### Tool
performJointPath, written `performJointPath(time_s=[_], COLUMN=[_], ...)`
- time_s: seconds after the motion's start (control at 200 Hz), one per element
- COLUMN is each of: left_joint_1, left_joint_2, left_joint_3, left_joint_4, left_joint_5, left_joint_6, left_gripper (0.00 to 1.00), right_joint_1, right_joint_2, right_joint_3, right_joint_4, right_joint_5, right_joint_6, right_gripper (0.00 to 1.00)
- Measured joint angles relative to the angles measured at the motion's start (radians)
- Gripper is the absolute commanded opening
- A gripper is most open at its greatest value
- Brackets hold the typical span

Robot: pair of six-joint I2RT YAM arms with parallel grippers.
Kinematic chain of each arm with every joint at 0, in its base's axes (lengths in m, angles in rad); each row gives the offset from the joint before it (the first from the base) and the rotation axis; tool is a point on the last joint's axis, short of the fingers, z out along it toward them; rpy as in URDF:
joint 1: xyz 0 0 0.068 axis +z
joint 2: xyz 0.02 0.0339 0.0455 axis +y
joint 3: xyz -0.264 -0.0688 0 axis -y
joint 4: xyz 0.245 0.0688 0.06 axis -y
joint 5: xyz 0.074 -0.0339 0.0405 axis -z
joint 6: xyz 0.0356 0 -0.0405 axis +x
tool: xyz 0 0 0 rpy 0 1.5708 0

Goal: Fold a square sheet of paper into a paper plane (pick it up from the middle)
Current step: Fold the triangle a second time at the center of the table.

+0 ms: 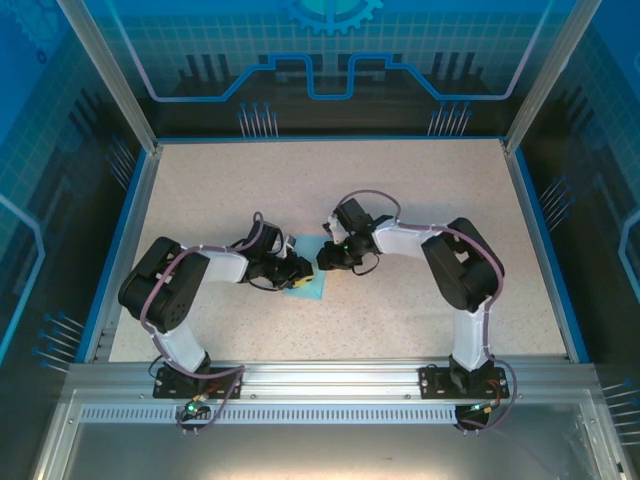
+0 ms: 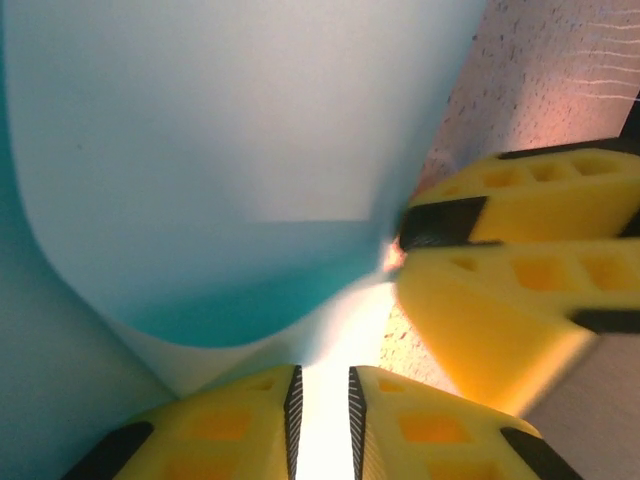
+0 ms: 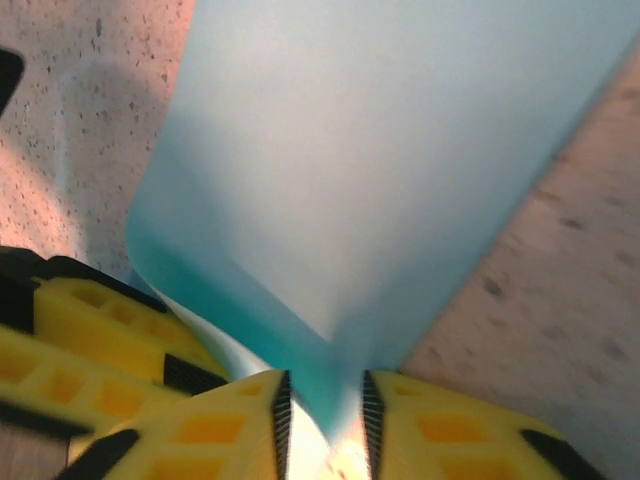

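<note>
- The biggest thing was the flat table (image 1: 400, 180), with a pale speckled top and a blue rim.
- 2 robot arms in black and white stood at the near edge of the table. The left arm (image 1: 175, 290) and the right arm (image 1: 460, 265) both bent in toward the middle.
- The thin light-blue sheet of paper (image 1: 312, 290) sat near the middle of the table, between the 2 arms and right where the grippers met.
- In the left wrist view the sheet of paper (image 2: 220, 130) did not lie flat. It curved up off the table in a soft bend. The right wrist view showed the same curl (image 3: 400, 150).
- The left gripper (image 1: 300, 272) had 2 yellow fingers with black pads. In its own view the left gripper (image 2: 322, 375) had its fingers a little apart, not yet pinching the lower edge of the paper.
- The right gripper (image 1: 325, 258) had yellow fingers too. In its own view the right gripper (image 3: 325, 385) had its fingers a little apart, with a fold of the paper in the gap. I cannot tell if they pressed on it.
- The 2 grippers were just beside each other. The right gripper (image 2: 405, 248) showed at the paper's right edge in the left wrist view.
</note>
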Motion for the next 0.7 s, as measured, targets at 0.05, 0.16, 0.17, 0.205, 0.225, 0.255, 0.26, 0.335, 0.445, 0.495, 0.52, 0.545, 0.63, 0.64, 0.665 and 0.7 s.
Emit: performJointPath(time_s=[0.05,0.16,0.17,0.205,0.225,0.255,0.26,0.335,0.445,0.495,0.52,0.545,0.63,0.64,0.665,0.7], left_joint_1=[-0.002,-0.004,-0.004,-0.005,-0.006,-0.008,-0.008,-0.012,-0.017,-0.019,-0.019,-0.019,-0.023,-0.023,-0.024,-0.024], left_joint_2=[0.000,0.000,0.000,0.001,0.001,0.001,0.001,0.001,0.001,0.001,0.001,0.001,0.001,0.001,0.001,0.001], left_joint_3=[0.000,0.003,0.003,0.006,0.008,0.010,0.010,0.015,0.022,0.026,0.027,0.028,0.034,0.035,0.036,0.037], left_joint_4=[-0.003,-0.016,-0.018,-0.025,-0.029,-0.035,-0.036,-0.050,-0.068,-0.077,-0.081,-0.082,-0.094,-0.095,-0.098,-0.100], left_joint_5=[-0.005,-0.015,-0.018,-0.023,-0.026,-0.030,-0.031,-0.045,-0.061,-0.068,-0.071,-0.072,-0.077,-0.079,-0.081,-0.082], left_joint_6=[0.001,0.013,0.015,0.016,0.019,0.019,0.019,0.023,0.024,0.026,0.026,0.026,0.026,0.026,0.026,0.026], left_gripper=[0.18,0.15,0.15,0.14,0.13,0.13,0.13,0.11,0.09,0.09,0.08,0.08,0.07,0.07,0.07,0.07], right_joint_1=[-0.001,0.004,0.006,0.010,0.013,0.020,0.021,0.048,0.101,0.122,0.132,0.139,0.154,0.156,0.158,0.161], right_joint_2=[-0.052,-0.159,-0.167,-0.187,-0.194,-0.204,-0.205,-0.211,-0.211,-0.210,-0.209,-0.206,-0.193,-0.190,-0.185,-0.176], right_joint_3=[-0.044,-0.111,-0.114,-0.122,-0.125,-0.129,-0.129,-0.138,-0.158,-0.167,-0.172,-0.176,-0.186,-0.187,-0.188,-0.191], right_joint_4=[0.011,0.017,0.018,0.020,0.023,0.027,0.027,0.041,0.053,0.060,0.066,0.073,0.091,0.095,0.100,0.106], right_joint_5=[0.022,0.067,0.072,0.084,0.090,0.097,0.098,0.103,0.106,0.103,0.098,0.092,0.082,0.080,0.077,0.071], right_joint_6=[0.013,0.047,0.048,0.056,0.062,0.069,0.069,0.085,0.109,0.124,0.132,0.137,0.156,0.158,0.163,0.169], right_gripper=[0.32,0.28,0.28,0.25,0.24,0.22,0.21,0.17,0.12,0.11,0.10,0.10,0.10,0.09,0.10,0.09])
